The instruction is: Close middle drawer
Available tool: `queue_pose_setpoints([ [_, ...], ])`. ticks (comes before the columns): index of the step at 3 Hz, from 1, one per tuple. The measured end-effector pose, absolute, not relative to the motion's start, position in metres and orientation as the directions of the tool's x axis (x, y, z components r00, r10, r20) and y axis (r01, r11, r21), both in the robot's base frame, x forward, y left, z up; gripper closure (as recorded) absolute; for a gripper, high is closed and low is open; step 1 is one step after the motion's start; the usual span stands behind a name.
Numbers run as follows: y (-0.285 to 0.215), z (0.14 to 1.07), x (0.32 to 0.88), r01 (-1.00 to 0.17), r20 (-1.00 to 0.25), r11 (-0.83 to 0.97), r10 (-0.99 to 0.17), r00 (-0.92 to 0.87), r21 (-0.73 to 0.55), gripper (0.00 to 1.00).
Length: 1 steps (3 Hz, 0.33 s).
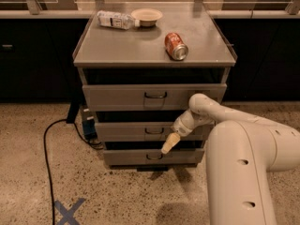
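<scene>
Speckled floor; end effector at middle drawer front, right of handle.

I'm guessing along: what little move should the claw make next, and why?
Probably push straight in toward the cabinet. The claw hangs at the front of the middle drawer, beside its handle, and that drawer looks pulled out a little.

A single view is supplied, taken from high in front of the cabinet and angled downward at moderate range. The gripper is seen at 5 o'clock of centre.
</scene>
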State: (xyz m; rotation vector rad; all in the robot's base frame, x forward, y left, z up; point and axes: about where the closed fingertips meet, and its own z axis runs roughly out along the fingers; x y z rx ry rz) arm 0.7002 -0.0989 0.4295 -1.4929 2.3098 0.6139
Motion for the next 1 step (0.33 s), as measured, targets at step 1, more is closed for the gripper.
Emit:
queue_pose_setpoints([
  [1,-0.0989,0.4295,0.7002,-0.915,-0.486,0.361,-0.777,-0.401,0.179,0.00],
])
